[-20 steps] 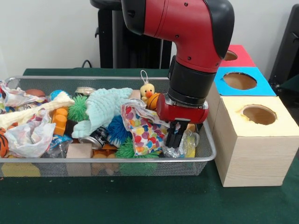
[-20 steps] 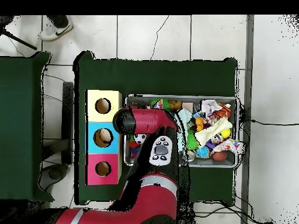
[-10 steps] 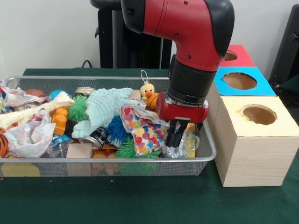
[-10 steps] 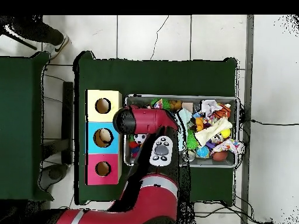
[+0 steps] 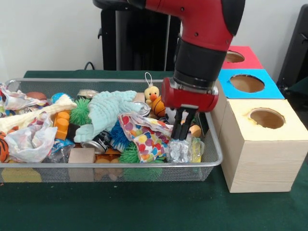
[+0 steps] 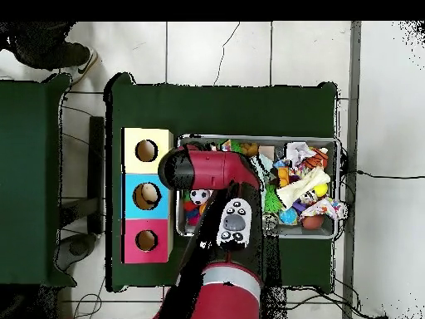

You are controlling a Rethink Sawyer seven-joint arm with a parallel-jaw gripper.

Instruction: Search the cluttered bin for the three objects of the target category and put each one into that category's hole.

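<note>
Crinkled clear wrapper (image 5: 180, 150) directly under gripper (image 5: 180, 135)

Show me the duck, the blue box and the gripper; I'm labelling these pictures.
duck (image 5: 152, 93), front view, on its yellow head.
blue box (image 5: 271, 89), front view, on its top beside the hole.
gripper (image 5: 179, 135), front view, between its black fingertips above the crinkled clear wrapper.
</note>
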